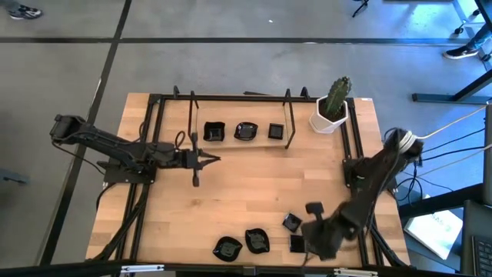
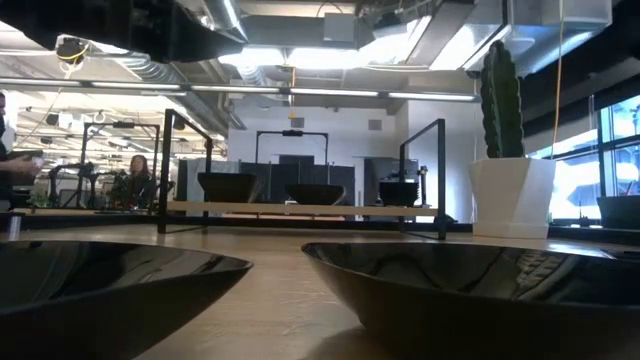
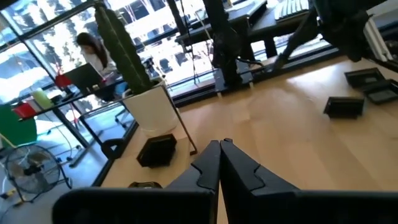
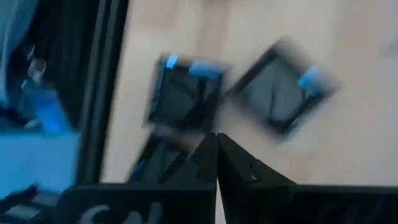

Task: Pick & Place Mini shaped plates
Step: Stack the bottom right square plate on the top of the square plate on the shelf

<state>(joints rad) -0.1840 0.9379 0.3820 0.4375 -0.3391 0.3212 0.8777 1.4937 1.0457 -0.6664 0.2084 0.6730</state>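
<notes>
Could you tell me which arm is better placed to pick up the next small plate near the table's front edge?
The right. Its claw hangs shut just above the square plates there, while the left claw waits mid-table near the shelf.

Even, fairly bright light falls on the wooden surface (image 1: 254, 185) in the high view, with only soft shadows under the arms. The black plates (image 1: 245, 131) show small glossy highlights. In the low view the room is lit by ceiling lamps (image 2: 300, 55) that glare white; the two nearest plates (image 2: 480, 290) loom huge, dark and out of focus, mirroring the ceiling, while the far rack stays sharper. The left wrist view is washed out at the windows (image 3: 143, 25), daylight coming from there, and slightly soft. The right wrist view is heavily motion-blurred, with blue glints on the square plates (image 4: 186, 93).
</notes>
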